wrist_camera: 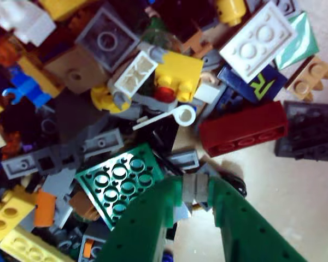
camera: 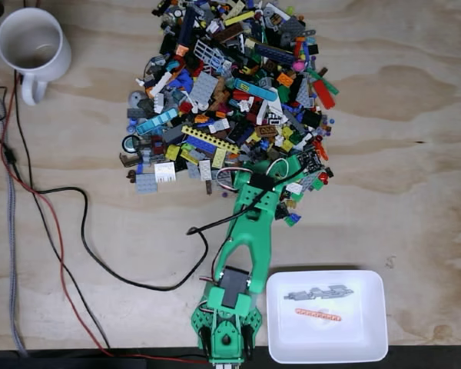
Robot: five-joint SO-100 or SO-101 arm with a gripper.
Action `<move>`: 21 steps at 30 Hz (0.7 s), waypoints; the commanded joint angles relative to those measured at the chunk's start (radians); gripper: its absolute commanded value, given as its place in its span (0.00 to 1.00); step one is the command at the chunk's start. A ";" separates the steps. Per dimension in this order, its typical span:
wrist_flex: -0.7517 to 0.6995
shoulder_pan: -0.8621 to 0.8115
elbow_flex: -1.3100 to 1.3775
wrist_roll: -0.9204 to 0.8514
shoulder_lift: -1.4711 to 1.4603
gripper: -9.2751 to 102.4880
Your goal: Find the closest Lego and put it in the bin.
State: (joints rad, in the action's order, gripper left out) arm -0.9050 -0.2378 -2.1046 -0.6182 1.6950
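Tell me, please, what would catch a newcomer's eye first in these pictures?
First the big heap of mixed Lego at the top of the fixed view, with the green arm reaching into its lower edge. In the wrist view the gripper is closed and empty. A white bin lies at the lower right, a white mug at the upper left.

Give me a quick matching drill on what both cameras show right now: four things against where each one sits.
Things:
1. white mug
2. white bin
3. grey finger pads
4. dark red brick

Places:
A. between the fingers of the hand
B. top left of the fixed view
C. pile's edge, right of centre in the wrist view
D. bottom right of the fixed view, beside the arm's base

Pairs: 1-B, 2-D, 3-A, 4-C
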 commanded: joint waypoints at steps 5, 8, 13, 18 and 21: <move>-0.199 -0.058 0.236 0.074 0.140 0.28; -0.149 -0.143 0.210 0.233 0.121 0.28; -0.094 -0.183 0.118 0.393 0.083 0.26; -0.083 -0.163 0.055 0.430 0.074 0.26; -0.078 -0.170 0.034 0.422 0.069 0.26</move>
State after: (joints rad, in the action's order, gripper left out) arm -0.9971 -0.3988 -2.0739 -0.2040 1.7472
